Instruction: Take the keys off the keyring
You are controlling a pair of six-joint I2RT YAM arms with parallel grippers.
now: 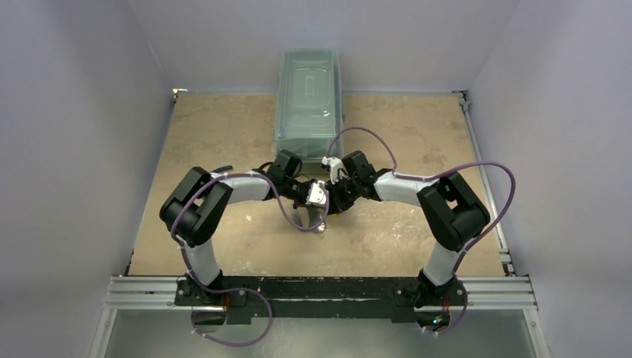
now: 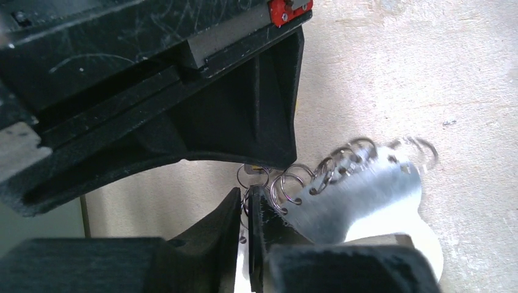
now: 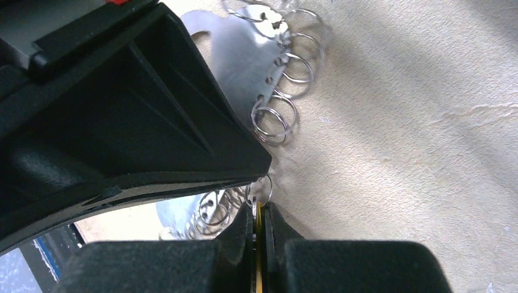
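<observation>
Two end effectors meet above my bench [image 1: 223,134]. I see the right end effector [image 3: 259,210] clamped on the yellow-headed key [image 3: 259,262], edge-on, lengthwise along the jaws. The left end effector [image 2: 247,198] pinches a small ring [image 2: 239,178], with the silvery ring-edged plate extending sideways from it.

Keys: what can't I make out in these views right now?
Left wrist: whether the left gripper pinches a ring; its dark fingertips nearly meet there.
Left wrist: the plate's far rings are blurred, so their count is unclear.
Right wrist: the yellow key sits edge-on in the right gripper; the fingers hide its blade.
Top view: everything where the grippers meet is too small to sort out.
</observation>
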